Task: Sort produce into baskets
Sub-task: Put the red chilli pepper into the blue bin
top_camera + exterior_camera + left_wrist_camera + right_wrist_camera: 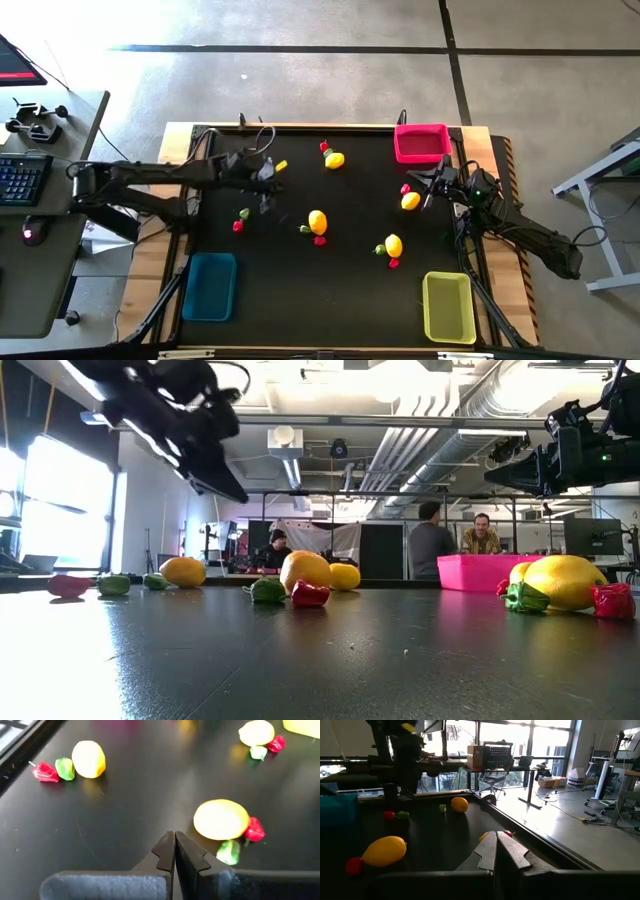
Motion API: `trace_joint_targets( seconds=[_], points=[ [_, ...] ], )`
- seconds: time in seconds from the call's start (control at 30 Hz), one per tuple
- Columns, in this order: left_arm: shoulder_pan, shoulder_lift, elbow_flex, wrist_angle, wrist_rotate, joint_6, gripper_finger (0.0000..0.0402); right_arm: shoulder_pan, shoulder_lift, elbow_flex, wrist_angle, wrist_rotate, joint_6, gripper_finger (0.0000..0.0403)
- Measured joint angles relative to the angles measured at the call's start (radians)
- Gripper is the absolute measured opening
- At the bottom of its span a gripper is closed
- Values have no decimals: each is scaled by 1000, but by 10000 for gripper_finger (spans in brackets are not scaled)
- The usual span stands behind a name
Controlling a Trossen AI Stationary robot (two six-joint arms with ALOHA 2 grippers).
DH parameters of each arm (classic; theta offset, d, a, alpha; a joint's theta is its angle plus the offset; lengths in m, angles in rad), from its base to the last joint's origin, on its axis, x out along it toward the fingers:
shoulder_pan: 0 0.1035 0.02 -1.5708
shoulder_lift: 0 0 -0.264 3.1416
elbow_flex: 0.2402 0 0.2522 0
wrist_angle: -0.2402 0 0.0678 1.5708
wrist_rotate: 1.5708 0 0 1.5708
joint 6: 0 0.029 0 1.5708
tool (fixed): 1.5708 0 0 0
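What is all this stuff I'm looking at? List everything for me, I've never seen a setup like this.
table: one, black top, centre.
lemons: five, yellow, spread over the table.
red pieces: five, red, mostly beside lemons.
green pieces: at least three, green, beside red ones.
pink basket: one, far right corner.
blue basket: one, near left corner.
yellow-green basket: one, near right corner.
keyboard: one, dark, desk at left.
people: three, in the room behind.
left pincer: shut, above the table's left part.
right pincer: shut, by the pink basket.
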Motion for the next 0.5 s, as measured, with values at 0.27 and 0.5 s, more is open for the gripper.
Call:
trace_joint_targets(
  seconds=[0.27, 0.5],
  points=[
    [166, 206, 139, 72, 31, 86, 0, 0, 0, 0, 0, 0, 0, 0],
    [197, 401, 291, 92, 31, 199, 0, 0, 0, 0, 0, 0, 0, 0]
  ],
)
